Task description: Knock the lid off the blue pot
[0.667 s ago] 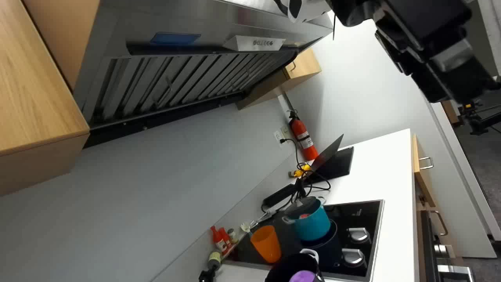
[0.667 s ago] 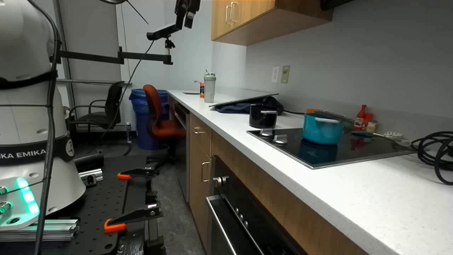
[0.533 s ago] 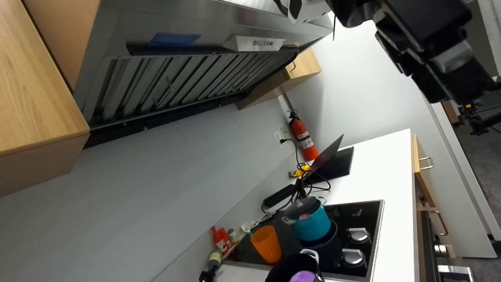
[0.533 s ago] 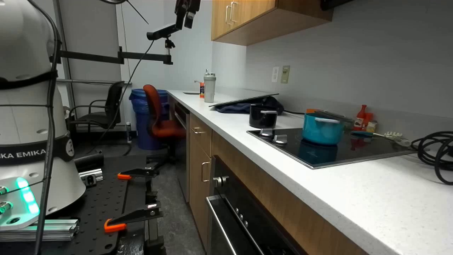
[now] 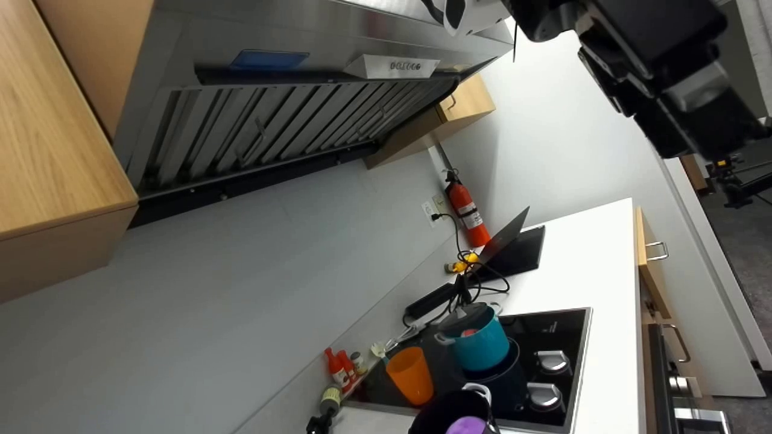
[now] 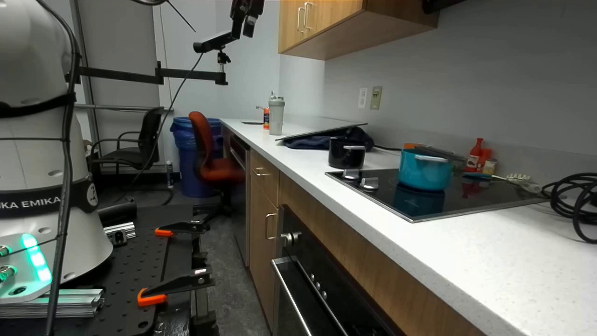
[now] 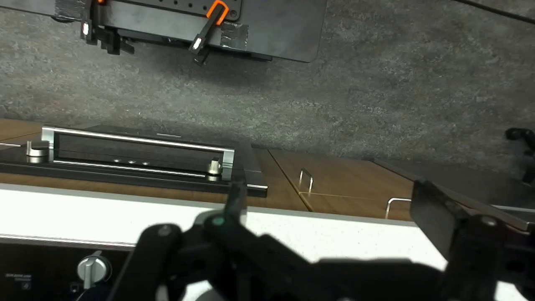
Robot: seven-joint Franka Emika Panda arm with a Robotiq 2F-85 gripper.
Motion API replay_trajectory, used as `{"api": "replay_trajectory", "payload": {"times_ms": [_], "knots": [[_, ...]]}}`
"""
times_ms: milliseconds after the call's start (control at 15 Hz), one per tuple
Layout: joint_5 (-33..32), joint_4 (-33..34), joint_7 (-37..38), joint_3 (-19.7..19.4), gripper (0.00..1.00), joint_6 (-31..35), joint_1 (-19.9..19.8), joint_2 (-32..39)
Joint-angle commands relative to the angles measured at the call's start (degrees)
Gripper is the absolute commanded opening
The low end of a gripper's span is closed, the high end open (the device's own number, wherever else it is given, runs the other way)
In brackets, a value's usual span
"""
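Note:
The blue pot (image 5: 485, 346) stands on the black cooktop in both exterior views (image 6: 425, 173). The dark lid (image 5: 463, 319) lies over its far part in an exterior view, with something red showing at the uncovered part of the opening. I cannot tell whether the lid is flat or tilted. My gripper (image 5: 669, 102) is high up and well apart from the pot and lid. In the wrist view, its two fingers (image 7: 330, 205) are wide apart over the counter with nothing between them. The pot and lid are out of the wrist view.
A black pot (image 5: 443, 410) holding something purple (image 5: 467, 425) and an orange vessel (image 5: 411, 375) stand near the blue pot. The cooktop has knobs (image 5: 553, 361). Red bottles (image 6: 475, 155), utensils (image 6: 517, 180) and coiled cables (image 6: 576, 200) lie around it. A range hood (image 5: 289, 114) hangs above.

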Motion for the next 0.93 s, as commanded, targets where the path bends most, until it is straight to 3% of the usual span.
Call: {"api": "replay_trajectory", "payload": {"times_ms": [0, 867], "knots": [[0.1, 0.2, -0.1, 0.3, 1.0, -0.2, -0.5, 0.0], [-1.2, -0.2, -1.7, -1.1, 1.0, 0.3, -1.7, 0.1]]}}
